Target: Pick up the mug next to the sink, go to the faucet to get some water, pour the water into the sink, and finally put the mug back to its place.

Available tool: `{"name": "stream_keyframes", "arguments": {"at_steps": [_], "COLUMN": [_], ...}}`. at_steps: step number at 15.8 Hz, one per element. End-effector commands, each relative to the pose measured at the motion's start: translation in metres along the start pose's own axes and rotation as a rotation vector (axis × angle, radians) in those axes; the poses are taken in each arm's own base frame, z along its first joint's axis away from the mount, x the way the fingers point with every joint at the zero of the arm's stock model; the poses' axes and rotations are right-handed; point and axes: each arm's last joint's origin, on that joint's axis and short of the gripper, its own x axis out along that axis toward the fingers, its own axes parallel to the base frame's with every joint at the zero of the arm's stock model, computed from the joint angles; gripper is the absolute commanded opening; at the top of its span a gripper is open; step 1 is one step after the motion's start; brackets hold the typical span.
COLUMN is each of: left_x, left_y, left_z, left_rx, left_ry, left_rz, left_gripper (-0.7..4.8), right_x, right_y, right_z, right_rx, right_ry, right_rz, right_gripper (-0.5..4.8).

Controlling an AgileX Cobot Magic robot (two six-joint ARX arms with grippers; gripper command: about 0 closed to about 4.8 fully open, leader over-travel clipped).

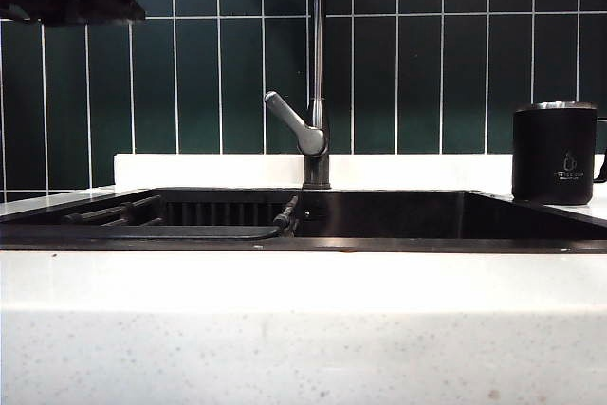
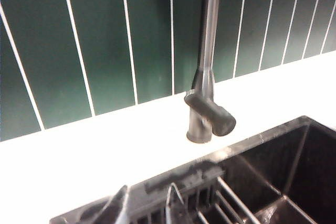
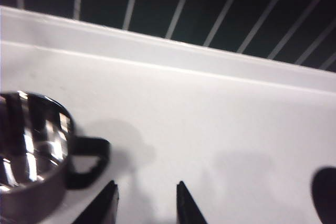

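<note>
Currently, the right gripper is held spread and empty over the white counter. A knock against the handle could topple the mug, which stands at ten o'clock. The left gripper, apparently parted, faces the faucet above the sink.

I see the counter as white speckled stone running the width of the exterior view, with a low white ledge behind it against dark green tile. The sink is set into it — black, dark-rimmed. The faucet rises from the back edge at the middle. On the right, beside the sink, the mug stands upright — its handle turned away from the basin.
</note>
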Motion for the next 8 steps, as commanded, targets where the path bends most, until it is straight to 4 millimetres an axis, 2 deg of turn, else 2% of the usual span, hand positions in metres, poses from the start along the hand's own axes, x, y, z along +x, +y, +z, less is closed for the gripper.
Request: {"name": "stream_keyframes", "arguments": {"at_steps": [1,5,8], "left_x": [0.004,0.01,0.014], "left_y": [0.002,0.005,0.006], "left_z": [-0.002,-0.009,-0.01], "left_rx": [-0.025,-0.024,-0.017], "left_ry": [0.007,0.018,-0.002], "left_rz": [0.034,0.04,0.041], "left_gripper": [0.89,0.89,0.89], "right_x": [-0.004,-0.002,0.003], "right_y": [-0.001,0.001,0.005], "right_z": [0.001,-0.01,-0.034], "right_rx": [-0.009,-0.007,-0.005], "right_ry": [0.01,0.04,0.074], "right_rz": [-0.04,-0.01,0.04], "right_gripper": [1.59,1.59,1.86]}}
